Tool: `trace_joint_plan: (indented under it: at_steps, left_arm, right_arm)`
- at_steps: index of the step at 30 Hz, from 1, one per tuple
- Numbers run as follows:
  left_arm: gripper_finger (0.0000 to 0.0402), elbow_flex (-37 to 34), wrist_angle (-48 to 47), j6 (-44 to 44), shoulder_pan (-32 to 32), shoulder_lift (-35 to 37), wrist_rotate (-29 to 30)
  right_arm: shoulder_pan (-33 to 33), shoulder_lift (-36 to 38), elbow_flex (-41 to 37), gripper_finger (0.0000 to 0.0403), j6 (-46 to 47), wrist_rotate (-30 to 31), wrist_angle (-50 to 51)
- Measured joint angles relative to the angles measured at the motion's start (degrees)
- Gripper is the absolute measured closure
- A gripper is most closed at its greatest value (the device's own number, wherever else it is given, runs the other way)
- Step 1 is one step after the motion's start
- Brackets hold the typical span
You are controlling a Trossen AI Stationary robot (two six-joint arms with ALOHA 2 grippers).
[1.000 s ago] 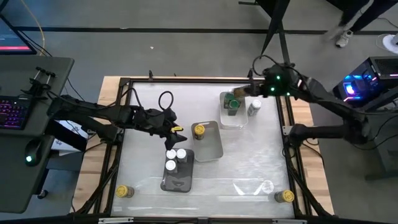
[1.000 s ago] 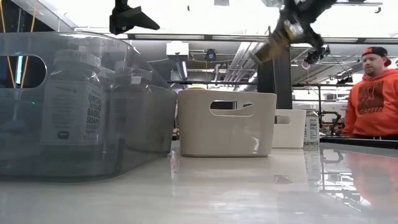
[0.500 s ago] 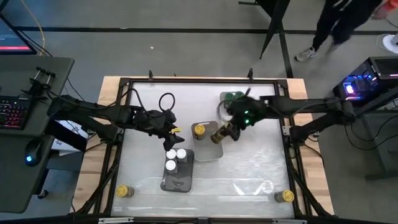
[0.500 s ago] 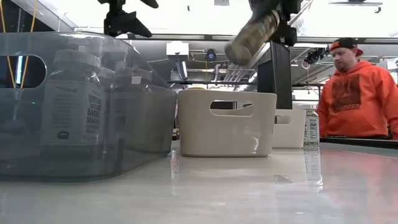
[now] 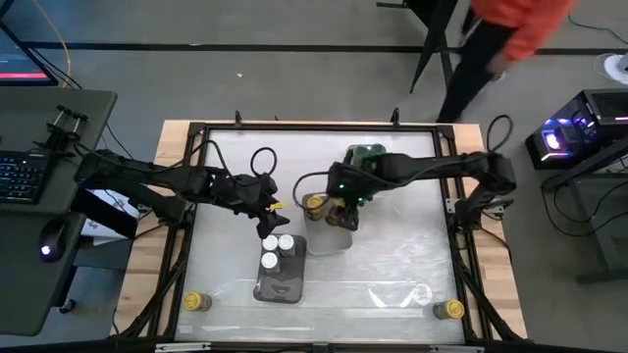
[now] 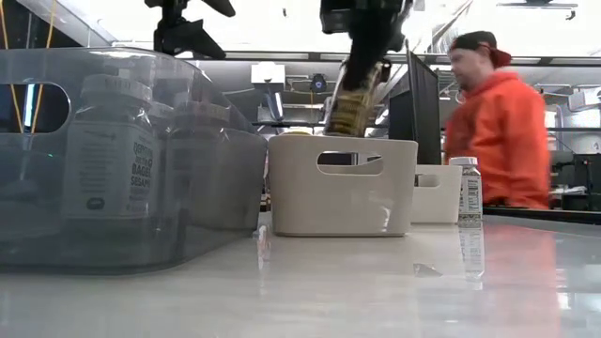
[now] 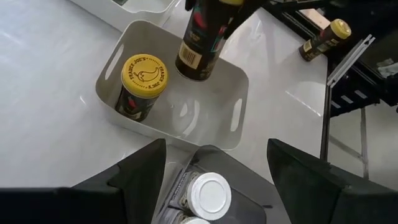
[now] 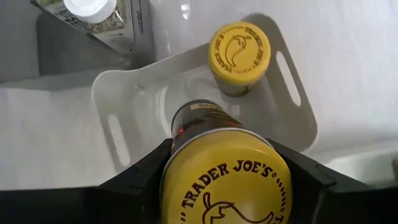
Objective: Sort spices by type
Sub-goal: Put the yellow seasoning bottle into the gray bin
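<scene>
My right gripper [image 5: 343, 209] is shut on a dark spice jar with a yellow lid [image 8: 227, 180] and hangs over the white tray [image 5: 334, 238]. Another yellow-lidded jar [image 5: 314, 204] stands upright on the tray's floor beside it. My left gripper [image 5: 273, 206] is open above the grey tray [image 5: 280, 287], where three white-lidded jars [image 5: 276, 250] stand. Green-lidded jars [image 5: 369, 154] sit in the clear tray at the far side. Two more yellow-lidded jars stand on the table at the near left [image 5: 196, 301] and near right [image 5: 450, 309]. My right gripper pinches the jar between its two fingers [image 8: 140, 180] at the top end, beside the yellow lid [image 8: 186, 165]. The fingers come from above, pointing down. The jar [image 6: 352, 99] hangs below them, slightly tilted and lifted clear, its base [image 7: 194, 68] just over the white tray's rim.
A white-lidded jar [image 6: 468, 192] stands on the table to the right. A second white tray [image 6: 437, 192] shows behind the first in the low view. A person in an orange top [image 6: 502, 131] stands beyond the far edge. Bare table lies along the near edge [image 5: 373, 284].
My right gripper has carried the yellow-lidded jar from beside the clear tray at the far right toward the table's left and near edge, then down over the white tray. The jar has swung from a steep slant to nearly upright. The person has walked past behind the table.
</scene>
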State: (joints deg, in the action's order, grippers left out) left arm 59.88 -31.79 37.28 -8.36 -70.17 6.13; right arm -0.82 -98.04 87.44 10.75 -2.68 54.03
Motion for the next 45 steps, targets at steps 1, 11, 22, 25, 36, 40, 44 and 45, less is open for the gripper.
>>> trace_joint_plan:
  at_steps: [1, 11, 22, 25, 36, 40, 44, 45]
  left_arm:
    - [0.0135, 0.00, -0.21, 0.00, 0.00, 0.00, 0.04]
    - [0.0135, 0.00, -0.59, -0.90, 0.00, 0.00, 0.44]
    - [0.0135, 0.00, -0.59, -1.53, 0.00, 0.00, 0.48]
    - [0.0135, 0.00, -0.59, -1.55, 0.04, 0.00, 0.48]
    - [0.0135, 0.00, -0.57, -2.21, 0.09, 0.00, 0.59]
    - [0.0135, 0.00, -0.57, -2.60, 0.09, 0.00, 0.62]
    - [0.0135, 0.00, -0.59, -2.62, 0.09, 0.00, 1.75]
    - [0.0135, 0.00, -0.58, -2.62, 0.09, 0.00, 1.95]
  right_arm:
    - [-0.04, -0.82, 0.50, 0.0194, -1.19, 0.11, 0.19]
    - [-1.93, -7.83, 1.51, 0.0189, -10.26, 4.59, 1.02]
    - [-2.75, -9.51, 1.46, 0.0154, -16.39, 5.64, -0.26]
    - [-2.73, -9.53, 1.46, 0.0153, -17.14, 6.33, -0.42]
    - [-2.84, -9.49, 4.93, 0.0151, -19.12, 6.64, 0.50]
    - [-2.86, -9.48, 6.57, 0.0151, -19.20, 5.66, 2.69]
    - [-2.85, -9.48, 6.64, 0.0151, -19.20, 5.53, 2.76]
    - [-2.84, -9.48, 6.64, 0.0151, -19.20, 5.53, 2.65]
